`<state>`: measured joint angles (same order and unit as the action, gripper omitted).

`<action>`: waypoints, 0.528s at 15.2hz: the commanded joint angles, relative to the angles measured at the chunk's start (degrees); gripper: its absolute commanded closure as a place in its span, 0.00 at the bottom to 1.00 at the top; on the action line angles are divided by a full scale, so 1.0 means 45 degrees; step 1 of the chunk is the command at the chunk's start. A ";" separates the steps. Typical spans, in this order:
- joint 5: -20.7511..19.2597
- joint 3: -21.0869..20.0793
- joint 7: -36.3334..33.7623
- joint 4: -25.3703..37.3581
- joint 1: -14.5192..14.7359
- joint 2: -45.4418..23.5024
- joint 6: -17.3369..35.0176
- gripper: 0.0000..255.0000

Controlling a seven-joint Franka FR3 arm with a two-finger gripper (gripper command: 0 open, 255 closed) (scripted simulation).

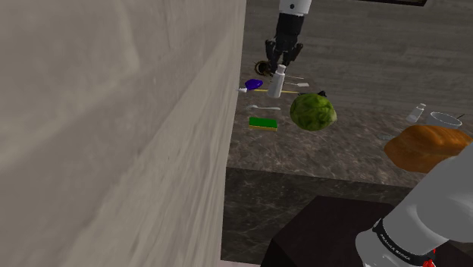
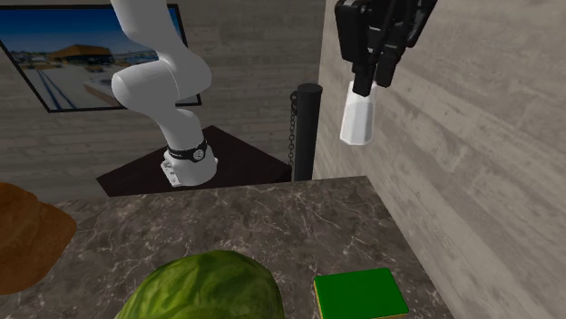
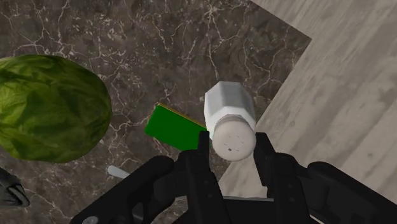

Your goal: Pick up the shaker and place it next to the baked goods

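Pinching the white shaker (image 3: pixel 229 108) by its cap, the gripper (image 3: pixel 233 147) hangs above the dark counter (image 3: pixel 159 51), near the green sponge (image 3: pixel 170 130).

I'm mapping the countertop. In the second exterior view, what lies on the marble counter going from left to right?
brown loaf → green leafy head → green sponge

The shoulder view held one white shaker (image 1: pixel 277 81) at top centre, one green lettuce head (image 1: pixel 313 111) just below it, one green sponge (image 1: pixel 263 122) left of that, one brown loaf (image 1: pixel 424 146) at the right edge, and one white bowl (image 1: pixel 446 119) above the loaf.
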<state>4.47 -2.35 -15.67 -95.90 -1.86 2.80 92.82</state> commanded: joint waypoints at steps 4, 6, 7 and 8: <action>-0.0058 0.0688 0.1275 -0.1820 -0.0563 0.1561 0.0164 1.00; -0.0138 0.1001 0.1799 -0.2353 -0.0788 0.2079 0.0142 1.00; -0.0189 0.1164 0.2063 -0.2596 -0.0900 0.2321 0.0124 1.00; -0.0246 0.1330 0.2328 -0.2823 -0.1012 0.2553 0.0102 1.00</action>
<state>3.61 2.87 -6.49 -107.46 -5.88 13.00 93.51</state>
